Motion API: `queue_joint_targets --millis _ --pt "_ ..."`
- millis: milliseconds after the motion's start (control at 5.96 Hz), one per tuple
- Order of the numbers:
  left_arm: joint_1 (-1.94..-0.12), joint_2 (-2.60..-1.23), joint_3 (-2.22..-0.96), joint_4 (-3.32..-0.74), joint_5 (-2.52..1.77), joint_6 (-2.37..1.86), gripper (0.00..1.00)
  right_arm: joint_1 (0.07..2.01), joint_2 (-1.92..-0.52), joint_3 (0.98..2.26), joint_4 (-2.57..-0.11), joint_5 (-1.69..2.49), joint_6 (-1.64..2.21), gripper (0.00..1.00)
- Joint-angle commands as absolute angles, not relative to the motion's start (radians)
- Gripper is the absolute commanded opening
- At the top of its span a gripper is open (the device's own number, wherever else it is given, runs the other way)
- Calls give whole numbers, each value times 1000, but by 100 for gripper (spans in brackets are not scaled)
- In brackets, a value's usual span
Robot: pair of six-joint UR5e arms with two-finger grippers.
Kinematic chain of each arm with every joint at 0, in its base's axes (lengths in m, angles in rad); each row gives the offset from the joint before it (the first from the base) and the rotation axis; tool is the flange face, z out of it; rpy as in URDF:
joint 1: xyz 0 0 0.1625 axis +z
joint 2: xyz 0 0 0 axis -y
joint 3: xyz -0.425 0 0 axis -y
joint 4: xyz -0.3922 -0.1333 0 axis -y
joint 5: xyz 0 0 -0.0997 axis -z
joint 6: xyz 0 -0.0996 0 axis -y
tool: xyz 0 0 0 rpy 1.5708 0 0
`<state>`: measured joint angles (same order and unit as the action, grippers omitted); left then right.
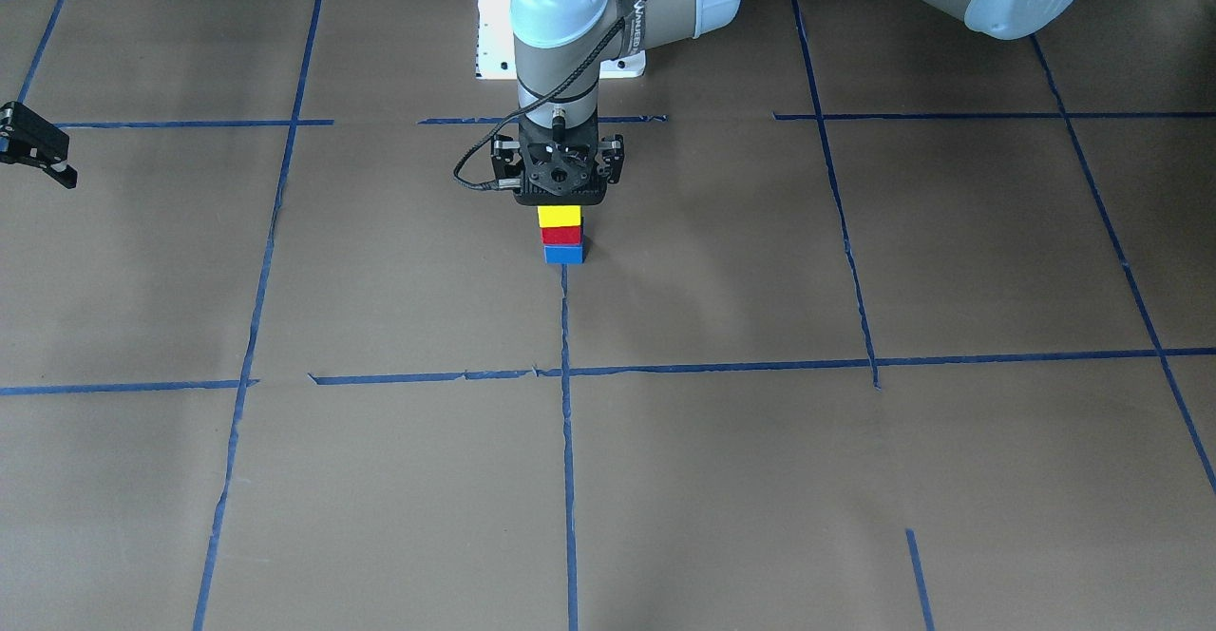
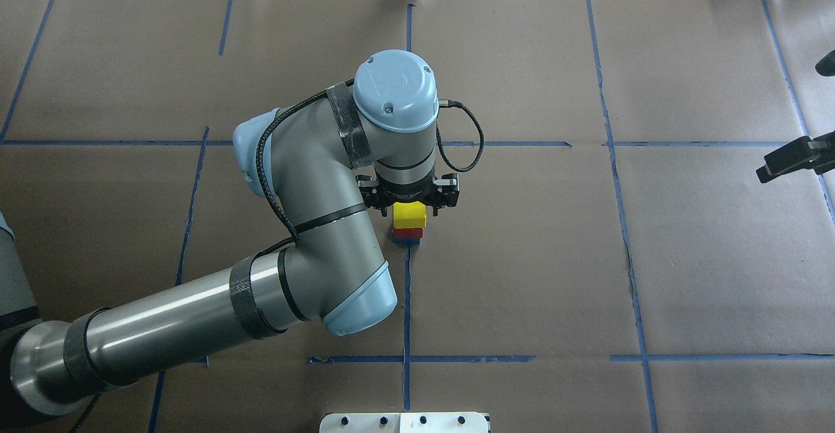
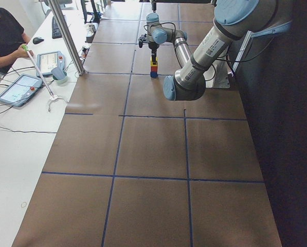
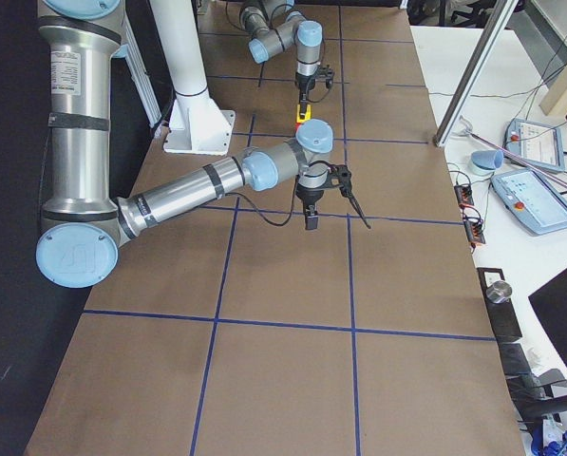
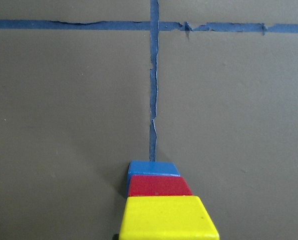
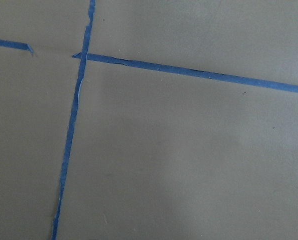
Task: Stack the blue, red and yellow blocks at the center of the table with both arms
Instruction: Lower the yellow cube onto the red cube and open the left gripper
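Observation:
A stack stands at the table's centre on a blue tape line: the blue block (image 1: 563,255) at the bottom, the red block (image 1: 560,235) on it, the yellow block (image 1: 560,216) on top. The stack also shows in the left wrist view, with the yellow block (image 5: 166,218) nearest. My left gripper (image 1: 560,201) points straight down right over the yellow block; its linkages are spread, so it looks open. Its fingertips are hidden. My right gripper (image 2: 795,171) is open and empty, far off at the table's right side.
Brown paper with a grid of blue tape lines (image 1: 566,422) covers the table. The white base plate (image 1: 494,42) lies behind the stack. My left arm's elbow (image 2: 313,244) hangs over the table left of the stack.

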<state>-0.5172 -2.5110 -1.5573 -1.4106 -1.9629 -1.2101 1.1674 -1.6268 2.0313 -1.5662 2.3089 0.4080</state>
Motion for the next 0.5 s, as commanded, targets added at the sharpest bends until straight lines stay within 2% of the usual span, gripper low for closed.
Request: queue_joint_targets --millis 0,168,336 --pt "-528 -2504 -1616 -1402 -1965 -1207 100 1167 -1626 2025 -1565 2309 405 100" --pt "-572 -2469 -1723 -1356 -1973 -1201 100 1167 -1626 2025 -1565 2309 403 100" --pt "-606 -2373 -1875 -1333 -1976 -1197 100 1167 -1626 2023 -1565 2309 385 100"
